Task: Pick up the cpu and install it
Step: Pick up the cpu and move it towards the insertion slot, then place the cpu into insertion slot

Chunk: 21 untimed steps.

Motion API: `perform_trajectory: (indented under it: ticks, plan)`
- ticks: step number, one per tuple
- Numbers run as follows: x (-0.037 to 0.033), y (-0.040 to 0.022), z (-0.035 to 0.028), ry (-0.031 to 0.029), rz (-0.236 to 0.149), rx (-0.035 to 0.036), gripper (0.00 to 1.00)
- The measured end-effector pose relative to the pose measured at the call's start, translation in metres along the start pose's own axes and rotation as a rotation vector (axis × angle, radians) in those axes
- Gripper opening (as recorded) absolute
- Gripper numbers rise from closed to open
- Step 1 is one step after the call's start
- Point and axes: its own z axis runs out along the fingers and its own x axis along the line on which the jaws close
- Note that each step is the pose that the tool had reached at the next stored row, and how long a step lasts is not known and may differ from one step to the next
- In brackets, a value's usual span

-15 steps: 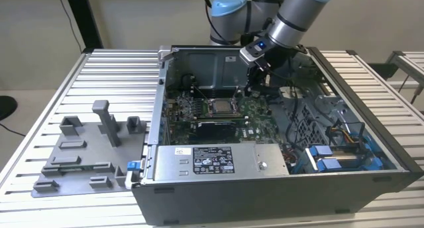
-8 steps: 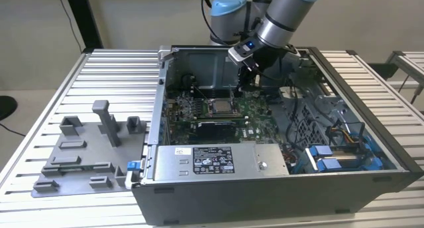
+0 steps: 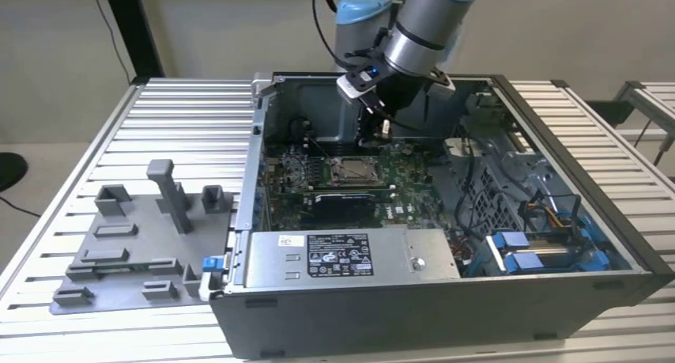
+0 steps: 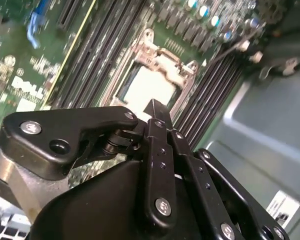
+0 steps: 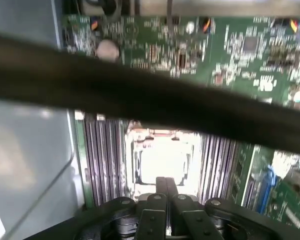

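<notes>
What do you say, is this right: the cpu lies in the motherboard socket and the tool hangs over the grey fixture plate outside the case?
Not quite. The exterior view shows the tool inside the case, above the motherboard, not over the grey fixture plate. The cpu does lie in the socket.

Slatted aluminium counter (image 3: 158,110) carries two items directly: an open computer case (image 3: 422,300) lying on its side toward the exterior view's right, and a grey fixture tray (image 3: 126,248) with upright posts just beside it on the exterior view's left.
</notes>
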Motion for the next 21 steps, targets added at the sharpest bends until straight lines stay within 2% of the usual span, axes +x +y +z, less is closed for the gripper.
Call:
perform_trajectory:
  ticks: [5, 7, 8, 10, 15, 18, 20, 21]
  plan:
    - [-0.0002, -0.0207, 0.0103, -0.0002, 0.0, -0.0021, 0.0]
    - [-0.0003, -0.0285, 0.0158, -0.0003, 0.0, -0.0103, 0.0]
    - [-0.0003, -0.0325, 0.0181, -0.0004, -0.001, -0.0165, 0.0]
    - [-0.0004, -0.0406, 0.0222, -0.0007, -0.002, -0.0363, 0.0]
    - [-0.0005, -0.0557, 0.0293, -0.0014, -0.005, -0.107, 0.0]
    - [-0.0005, -0.0574, 0.031, -0.0018, -0.006, -0.1478, 0.0]
    - [-0.0005, -0.0571, 0.0322, -0.0016, -0.008, -0.1677, 0.0]
    - [-0.0005, -0.057, 0.0327, -0.0013, -0.008, -0.1703, 0.0]
